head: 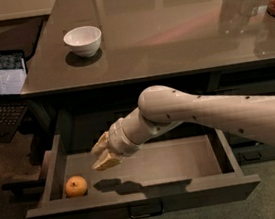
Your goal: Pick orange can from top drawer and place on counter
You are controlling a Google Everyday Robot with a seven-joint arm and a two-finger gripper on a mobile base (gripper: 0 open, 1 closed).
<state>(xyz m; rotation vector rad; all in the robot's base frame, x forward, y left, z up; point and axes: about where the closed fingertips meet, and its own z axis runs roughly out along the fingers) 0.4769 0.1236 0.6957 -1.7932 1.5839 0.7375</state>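
Pincer [102, 152] hangs above top drawer [189, 194], near orange can [76, 186]

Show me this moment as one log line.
hand open, over top drawer | orange can on drawer floor, apart from hand | counter: no can yet

Arm [229, 114] was off-white, smooth, slightly glossy shell. Long thick link, widest at right frame edge, narrowed toward rounded bulbous joint [159, 103]. Small dark dots [247, 98] were scattered along shell, several on joint, more along link. Wrist [123, 136] was slimmer, cylindrical, ringed by pale ribbed collars with thin grey seams between. End effector [97, 157] was cream-yellow, warmer in tone than arm, blocky and angular; hung inside drawer [199, 191], over left half, above floor.
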